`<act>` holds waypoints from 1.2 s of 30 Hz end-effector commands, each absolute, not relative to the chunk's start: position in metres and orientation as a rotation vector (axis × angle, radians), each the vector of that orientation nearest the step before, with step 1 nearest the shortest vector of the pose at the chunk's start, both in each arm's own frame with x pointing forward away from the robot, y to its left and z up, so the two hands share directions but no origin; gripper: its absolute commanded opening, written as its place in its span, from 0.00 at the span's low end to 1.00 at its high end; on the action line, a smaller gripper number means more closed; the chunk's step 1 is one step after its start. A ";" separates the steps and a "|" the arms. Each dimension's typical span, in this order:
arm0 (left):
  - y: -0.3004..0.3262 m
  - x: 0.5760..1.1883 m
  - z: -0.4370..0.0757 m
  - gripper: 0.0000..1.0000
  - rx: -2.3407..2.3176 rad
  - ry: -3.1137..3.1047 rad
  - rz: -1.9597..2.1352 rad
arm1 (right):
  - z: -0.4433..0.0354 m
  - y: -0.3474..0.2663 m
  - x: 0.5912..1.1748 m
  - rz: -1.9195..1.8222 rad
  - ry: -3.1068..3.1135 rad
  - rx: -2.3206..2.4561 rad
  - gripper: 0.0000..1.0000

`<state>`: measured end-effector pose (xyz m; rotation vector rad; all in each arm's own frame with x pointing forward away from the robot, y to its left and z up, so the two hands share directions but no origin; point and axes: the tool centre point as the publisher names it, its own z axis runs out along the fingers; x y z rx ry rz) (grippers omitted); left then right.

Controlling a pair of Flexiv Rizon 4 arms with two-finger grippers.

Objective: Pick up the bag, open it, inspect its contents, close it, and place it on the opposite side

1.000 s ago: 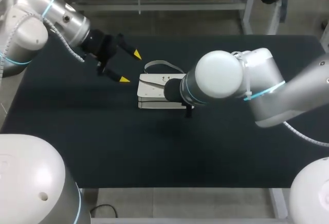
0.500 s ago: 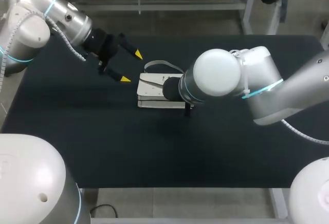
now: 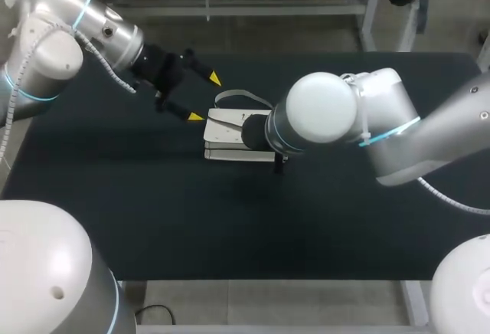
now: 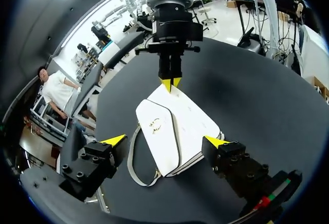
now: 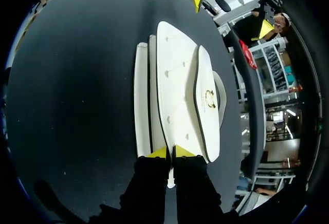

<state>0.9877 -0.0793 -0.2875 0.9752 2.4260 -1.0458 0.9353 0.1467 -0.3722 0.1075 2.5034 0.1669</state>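
Note:
A white bag [image 3: 228, 131] lies flat on the black table [image 3: 115, 196], its grey strap [image 3: 242, 95] looped out behind it. My right gripper [image 5: 170, 152] is at the bag's right end, its yellow tips pressed together on a thin white edge of the bag [image 5: 177, 80]. In the head view my right arm's wrist hides those fingers. My left gripper [image 3: 206, 98] hovers open at the bag's left end. In the left wrist view the bag [image 4: 175, 126] lies between and ahead of the spread fingers, untouched, with my right gripper [image 4: 170, 84] at its far end.
The black table [image 5: 67, 106] carries nothing else. My right arm's bulky wrist [image 3: 321, 116] hangs over the table just right of the bag. Free surface lies to the left, to the right and in front of the bag.
My left gripper has moved right, closer to the bag's left end. My right gripper's fingers have closed at the bag's right edge. The bag has stayed in place.

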 end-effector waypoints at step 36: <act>-0.133 0.993 -0.350 0.47 1.060 2.418 -0.939 | -0.374 0.148 0.936 0.165 2.504 0.109 0.00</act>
